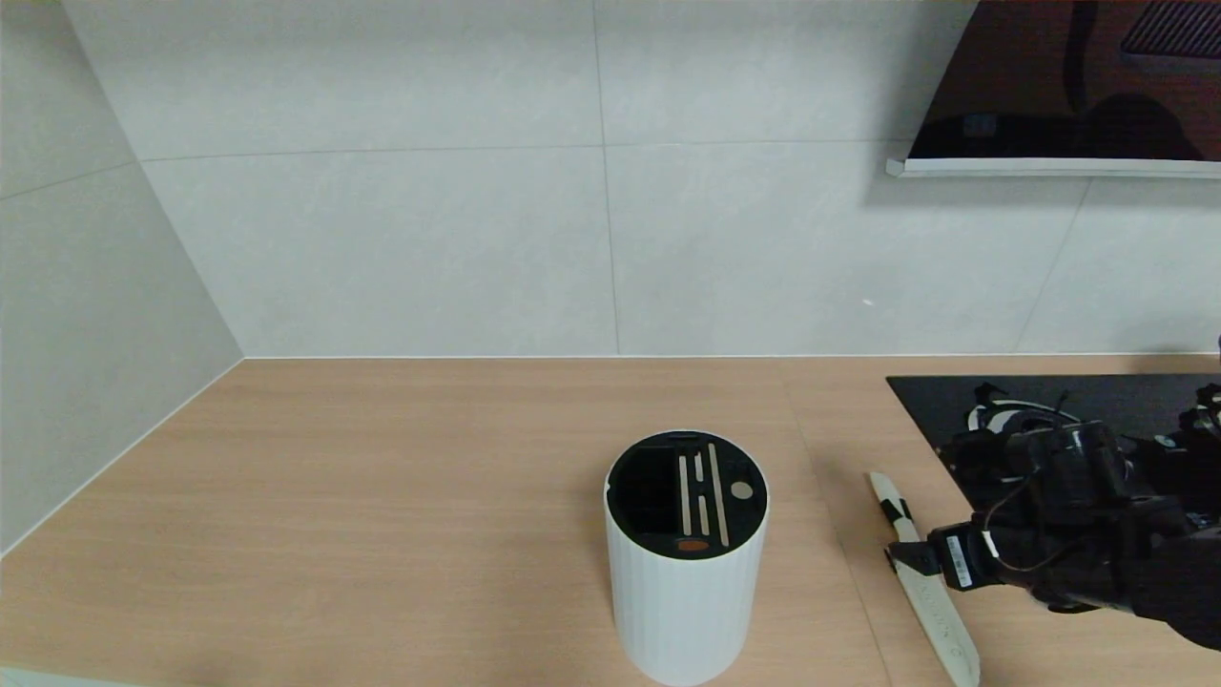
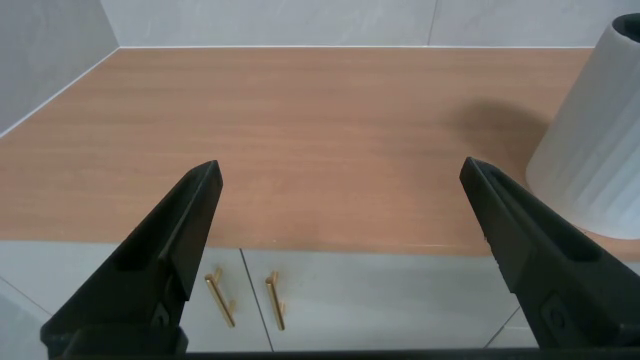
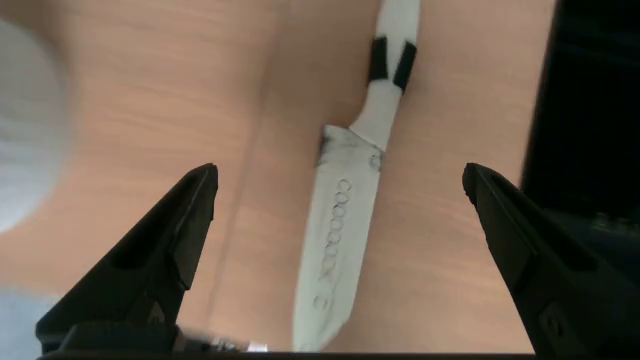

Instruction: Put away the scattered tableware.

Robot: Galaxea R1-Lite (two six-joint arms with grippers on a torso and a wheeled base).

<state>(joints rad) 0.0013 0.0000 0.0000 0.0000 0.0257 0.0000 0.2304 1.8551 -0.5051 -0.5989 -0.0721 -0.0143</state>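
Note:
A white ribbed knife holder (image 1: 685,563) with a black slotted top stands upright on the wooden counter, near its front. Right of it a white knife (image 1: 940,620) with black marks on the handle lies flat, blade pointing toward the counter's front. My right gripper (image 1: 916,563) hovers open just above the knife. In the right wrist view the knife (image 3: 345,220) lies between the spread fingers of that gripper (image 3: 338,172), untouched, with the holder (image 3: 25,120) off to one side. My left gripper (image 2: 340,170) is open and empty over the counter's front edge, left of the holder (image 2: 595,140).
A black cooktop (image 1: 954,401) is set into the counter at the right, behind the right arm, with a dark range hood (image 1: 1068,95) above it. Tiled walls close the back and left. Cabinet doors with gold handles (image 2: 220,295) lie below the counter edge.

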